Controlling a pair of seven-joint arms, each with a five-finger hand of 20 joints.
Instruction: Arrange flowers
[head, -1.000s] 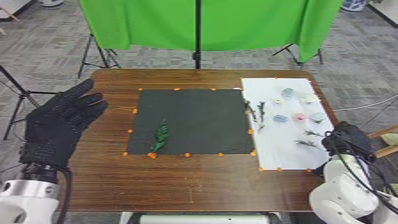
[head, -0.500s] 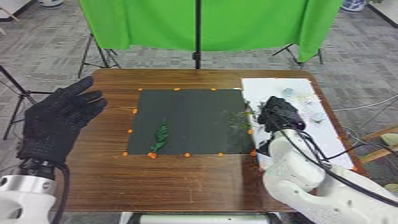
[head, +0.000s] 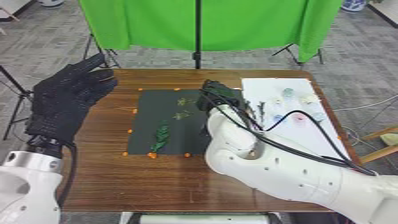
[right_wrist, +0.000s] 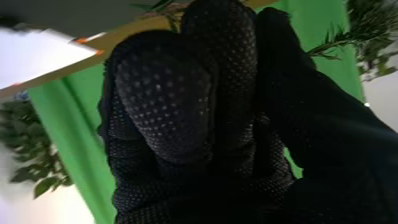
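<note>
Right hand (head: 213, 96) over the black mat's (head: 197, 143) right side, fingers closed on a green sprig (right_wrist: 339, 39) that pokes out beside them in the wrist view. Left hand (head: 69, 95) open, raised at the table's (head: 178, 187) left edge. Leafy stem (head: 162, 136) lies on the mat; pale flowers (head: 288, 93) and dark twigs (head: 261, 111) on the white board (head: 266, 88).

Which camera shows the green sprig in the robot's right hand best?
The right wrist view: the sprig looks close, its needles clear beside the right hand. The head view shows it small, over the black mat.
</note>
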